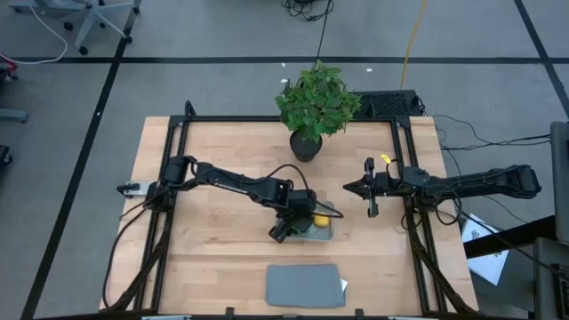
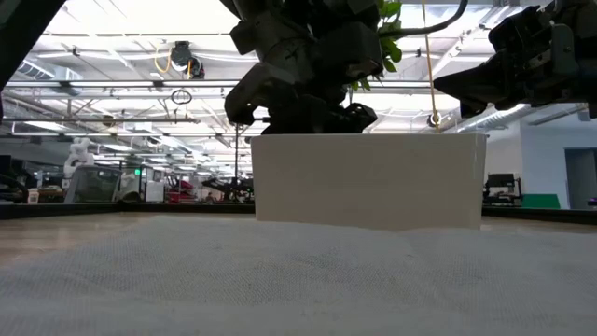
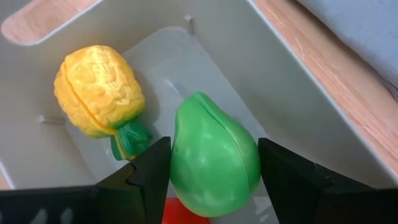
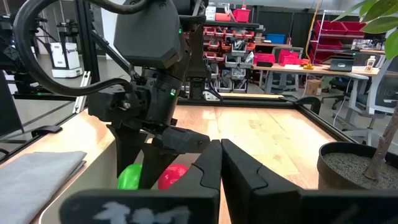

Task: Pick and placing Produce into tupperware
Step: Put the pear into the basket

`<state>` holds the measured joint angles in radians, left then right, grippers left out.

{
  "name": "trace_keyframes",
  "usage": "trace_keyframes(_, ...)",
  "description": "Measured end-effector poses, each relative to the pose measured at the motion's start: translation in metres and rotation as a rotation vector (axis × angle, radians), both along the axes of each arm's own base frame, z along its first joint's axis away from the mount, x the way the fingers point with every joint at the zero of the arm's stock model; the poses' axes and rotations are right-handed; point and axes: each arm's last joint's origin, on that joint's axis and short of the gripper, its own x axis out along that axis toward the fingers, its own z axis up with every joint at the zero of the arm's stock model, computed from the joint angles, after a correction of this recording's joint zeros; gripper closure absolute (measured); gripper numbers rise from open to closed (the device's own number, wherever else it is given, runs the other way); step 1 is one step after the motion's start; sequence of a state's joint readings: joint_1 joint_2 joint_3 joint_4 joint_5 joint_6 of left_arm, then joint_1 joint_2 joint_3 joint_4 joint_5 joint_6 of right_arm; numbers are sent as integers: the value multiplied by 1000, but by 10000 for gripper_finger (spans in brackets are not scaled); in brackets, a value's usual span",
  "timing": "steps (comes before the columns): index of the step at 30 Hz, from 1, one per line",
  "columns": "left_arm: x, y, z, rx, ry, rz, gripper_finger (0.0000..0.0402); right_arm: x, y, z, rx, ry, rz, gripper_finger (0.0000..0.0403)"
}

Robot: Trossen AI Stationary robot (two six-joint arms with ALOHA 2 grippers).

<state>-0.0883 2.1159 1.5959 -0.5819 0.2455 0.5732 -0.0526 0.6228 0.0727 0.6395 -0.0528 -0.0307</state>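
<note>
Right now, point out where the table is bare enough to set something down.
Bare wood lies between the left arm and the table's near edge, left of the grey mat. The middle is crowded: left gripper over the tupperware, potted plant behind, right gripper beside.

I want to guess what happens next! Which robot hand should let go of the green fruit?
Left. The left hand is over the tupperware, straddling the green fruit. The right hand waits off to the side.

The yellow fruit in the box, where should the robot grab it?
Probably by the yellow fruit's fat bumpy body, coming from above. It lies on its side in the tupperware, with the green piece beside it, between the left tool's fingers.
</note>
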Motion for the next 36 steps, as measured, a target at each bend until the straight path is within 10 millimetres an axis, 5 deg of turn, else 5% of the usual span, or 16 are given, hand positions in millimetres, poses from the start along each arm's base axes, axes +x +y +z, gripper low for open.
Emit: trace_keyframes(36, 6, -2, 0, -3, -69, -61, 188, 0, 0, 1, -8, -7, 0, 403)
